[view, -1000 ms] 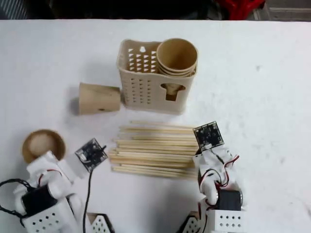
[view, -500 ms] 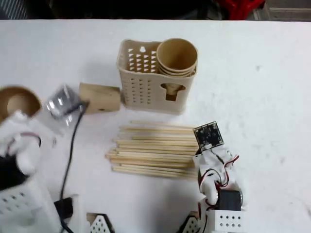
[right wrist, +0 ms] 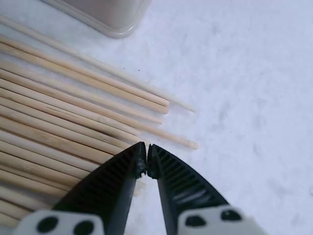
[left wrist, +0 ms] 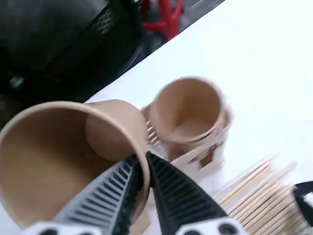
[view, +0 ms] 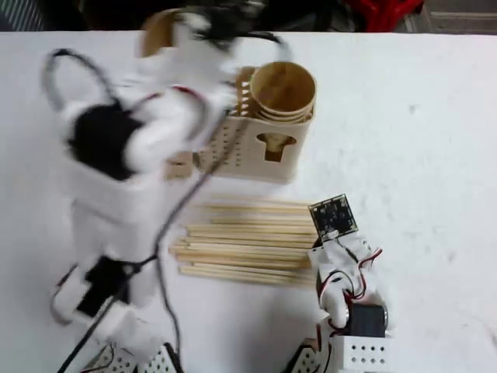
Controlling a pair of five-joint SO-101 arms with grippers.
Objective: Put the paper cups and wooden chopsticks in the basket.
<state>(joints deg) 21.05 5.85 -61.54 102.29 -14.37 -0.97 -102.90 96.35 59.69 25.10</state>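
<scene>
Left gripper (left wrist: pixel 142 166): jaws pinching cup (left wrist: pixel 58 152) through wall at rim, one jaw inside, one outside. Leaves base free for dropping in.
Cup aloft by basket (view: pixel 233 148), tilted; probably meant to nest in stacked cups (view: pixel 282 89) in basket's right compartment.
Chopsticks (view: pixel 245 241) flat on table (view: pixel 419 155) before basket, not yet loaded.
Right gripper (right wrist: pixel 146 159): jaws pressed together, empty, low at chopsticks' right end.
</scene>
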